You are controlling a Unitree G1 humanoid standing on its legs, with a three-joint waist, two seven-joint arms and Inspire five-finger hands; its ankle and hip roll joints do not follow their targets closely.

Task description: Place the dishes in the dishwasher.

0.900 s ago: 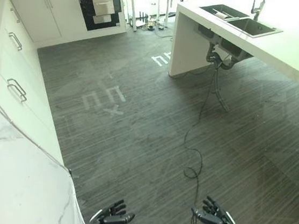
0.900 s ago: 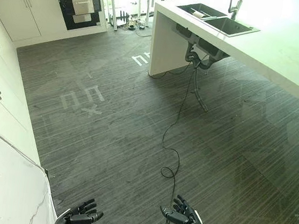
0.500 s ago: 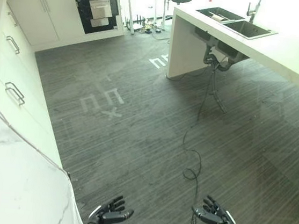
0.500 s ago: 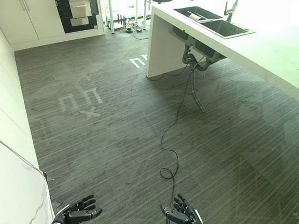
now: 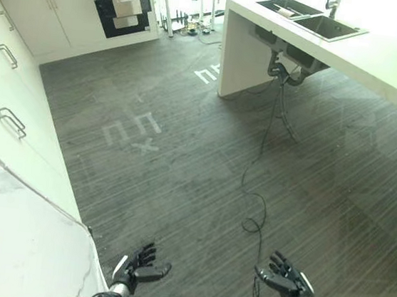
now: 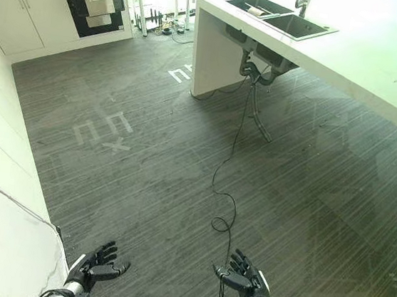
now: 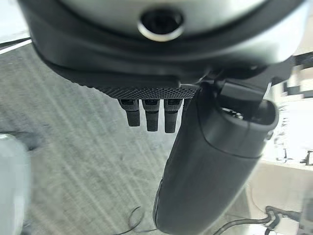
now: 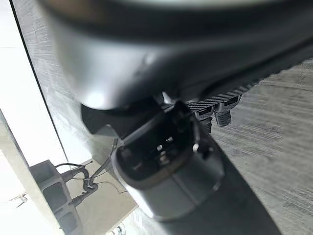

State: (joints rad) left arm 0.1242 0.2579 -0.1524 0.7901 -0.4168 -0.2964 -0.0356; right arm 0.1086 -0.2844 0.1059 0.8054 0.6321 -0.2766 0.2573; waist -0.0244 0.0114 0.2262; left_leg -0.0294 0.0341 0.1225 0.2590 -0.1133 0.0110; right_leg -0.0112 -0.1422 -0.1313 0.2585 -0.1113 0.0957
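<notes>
Left hand point(image 5: 138, 267) at 7 o'clock, well above striped floor point(image 5: 182, 168), fingers spread, empty. Right hand point(image 5: 287, 282) at 5 o'clock, fingers splayed, empty. Dishwasher point(image 5: 122, 2) open at 11 o'clock, far off. Sink point(image 5: 310, 16) at 1 o'clock, something pale inside, cannot tell what.

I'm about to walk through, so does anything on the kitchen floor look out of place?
Yes: a thin black cable trails loose from under the white sink counter across the grey striped floor, ending in a loop, a likely trip hazard.
</notes>
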